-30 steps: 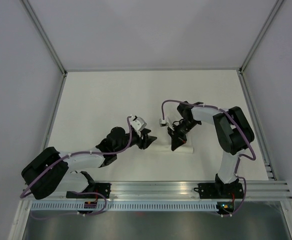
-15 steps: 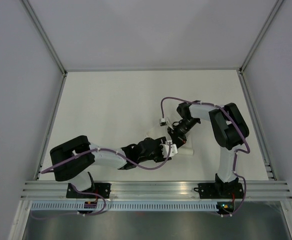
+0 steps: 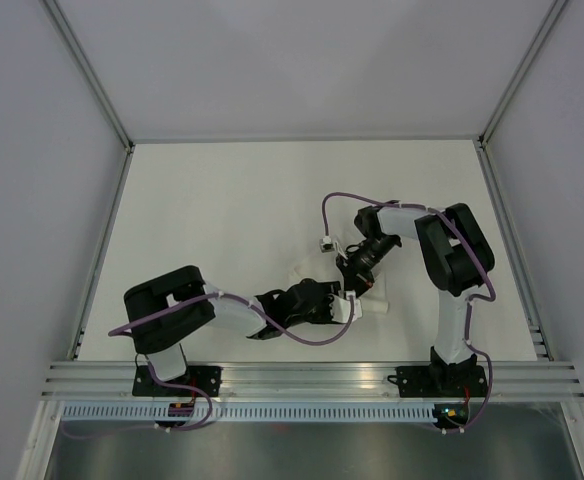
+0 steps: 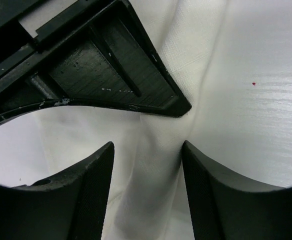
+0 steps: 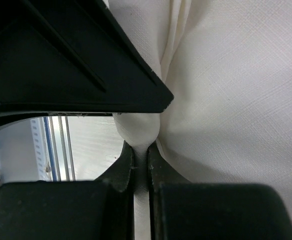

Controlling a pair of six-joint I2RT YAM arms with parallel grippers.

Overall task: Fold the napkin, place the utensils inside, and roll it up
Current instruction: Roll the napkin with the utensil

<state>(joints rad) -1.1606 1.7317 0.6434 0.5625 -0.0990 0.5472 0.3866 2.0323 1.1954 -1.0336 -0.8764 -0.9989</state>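
Napkin (image 3: 376,302) lies bunched toward the right near the front of the table (image 3: 222,200) — white on white, so its outline is hard to trace. Left arm stretches low across the front, left gripper (image 3: 350,303) at the bundle. Right arm folds back over it, right gripper (image 3: 356,276) pointed down — the two grippers close together.

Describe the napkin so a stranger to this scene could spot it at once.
On the white table, look toward the near edge, right of centre. The napkin is the bunched white cloth there, pinched by the right gripper. Its soft creased folds set it apart from the flat table.
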